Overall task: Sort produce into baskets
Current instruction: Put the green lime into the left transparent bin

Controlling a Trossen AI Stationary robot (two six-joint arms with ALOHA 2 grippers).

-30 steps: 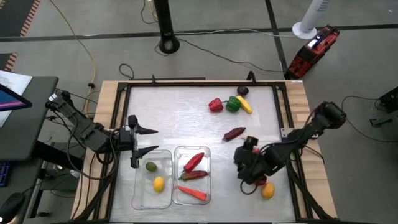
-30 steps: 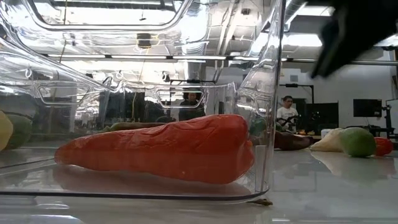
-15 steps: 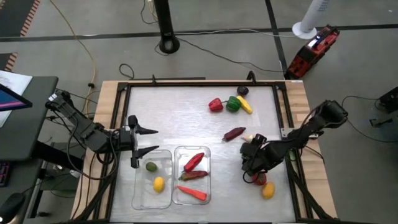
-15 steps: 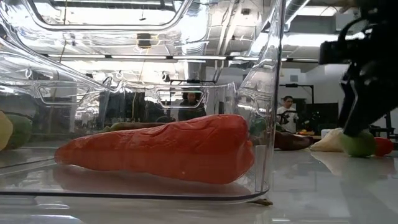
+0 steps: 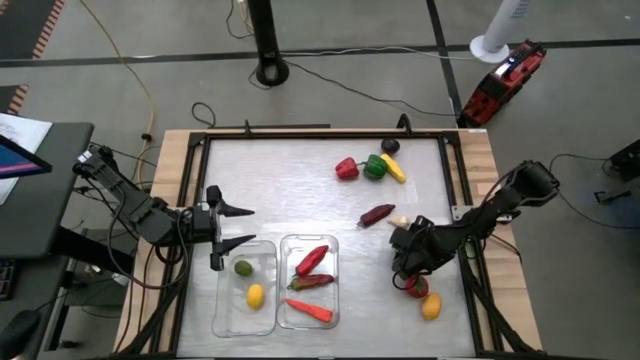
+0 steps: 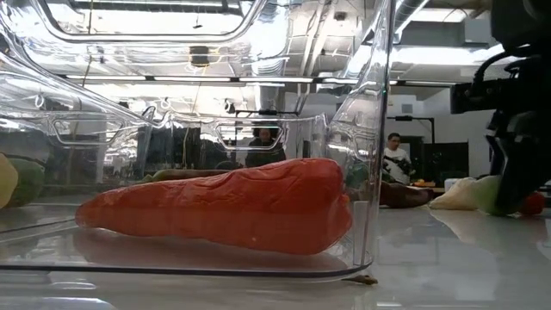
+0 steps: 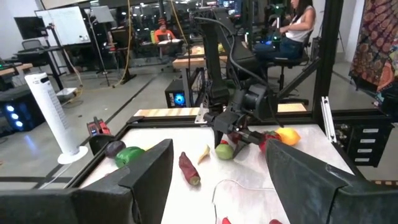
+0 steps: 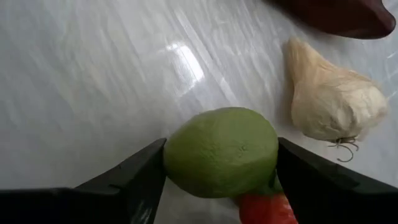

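Between the right hand's [image 8: 217, 186] spread fingers [image 8: 134, 180] I see a green lime [image 8: 221, 151] on the worktop [image 5: 290, 180], touching a red tomato [image 5: 417, 287]; garlic [image 8: 333, 99] just beside. Left hand [image 5: 228, 238] waits wide by the baskets [image 5: 228, 318].

Two baskets side by side at table front: left basket [image 5: 226, 318] holds two pieces; right basket [image 5: 285, 318] holds carrot [image 5: 309, 311] and chillies [image 5: 312, 259]. Right of them, lime [image 8: 221, 151] between right gripper's [image 5: 408, 281] fingers [image 8: 134, 180].
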